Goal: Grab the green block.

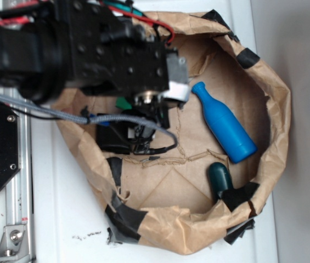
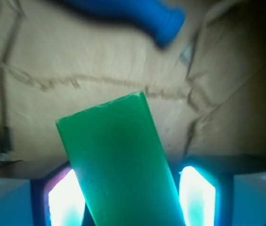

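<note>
The green block is a bright flat bar that fills the lower middle of the wrist view. It stands tilted, its top end leaning left, between my two glowing fingertips. My gripper is shut on it, the pads close against both of its sides. The block looks sharp while the brown paper floor behind it is blurred. In the exterior view only a small corner of the green block shows under the black arm, which hides part of the gripper.
Everything lies inside a crumpled brown paper bag with black tape on its rim. A blue bottle lies to the right of the arm, and a dark teal rounded object sits near the front rim. The black part and cables under the arm belong to my gripper.
</note>
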Tool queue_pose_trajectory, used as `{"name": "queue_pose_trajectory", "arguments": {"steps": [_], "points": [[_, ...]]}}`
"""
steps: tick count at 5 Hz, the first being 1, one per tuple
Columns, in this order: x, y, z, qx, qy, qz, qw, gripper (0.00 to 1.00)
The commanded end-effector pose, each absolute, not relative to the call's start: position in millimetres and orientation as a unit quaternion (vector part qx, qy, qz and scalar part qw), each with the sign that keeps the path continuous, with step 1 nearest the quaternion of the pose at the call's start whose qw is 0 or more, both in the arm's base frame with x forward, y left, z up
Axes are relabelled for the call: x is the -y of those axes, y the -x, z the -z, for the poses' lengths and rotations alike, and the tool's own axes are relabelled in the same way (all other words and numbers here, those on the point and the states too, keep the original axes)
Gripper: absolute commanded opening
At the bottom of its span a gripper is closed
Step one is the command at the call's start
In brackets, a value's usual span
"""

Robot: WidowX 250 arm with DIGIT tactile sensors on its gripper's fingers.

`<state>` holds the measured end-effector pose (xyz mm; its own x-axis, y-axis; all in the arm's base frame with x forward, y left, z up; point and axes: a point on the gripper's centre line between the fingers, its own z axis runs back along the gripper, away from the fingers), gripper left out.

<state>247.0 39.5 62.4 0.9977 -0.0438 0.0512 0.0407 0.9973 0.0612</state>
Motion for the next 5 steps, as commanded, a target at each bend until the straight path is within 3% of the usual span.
{"name": "queue_pose_trajectory", "arguments": {"steps": [1, 3, 4, 5], "points": [[-26, -276, -141, 0.057, -0.023, 0.036, 0.997, 0.00], [-17, -280, -146, 0.040, 0.052, 0.076, 0.995, 0.00], [-10, -277, -147, 0.047, 0.068, 0.085, 0.993, 0.00], [-8, -276, -145, 0.045, 0.061, 0.075, 0.994, 0.00]]}}
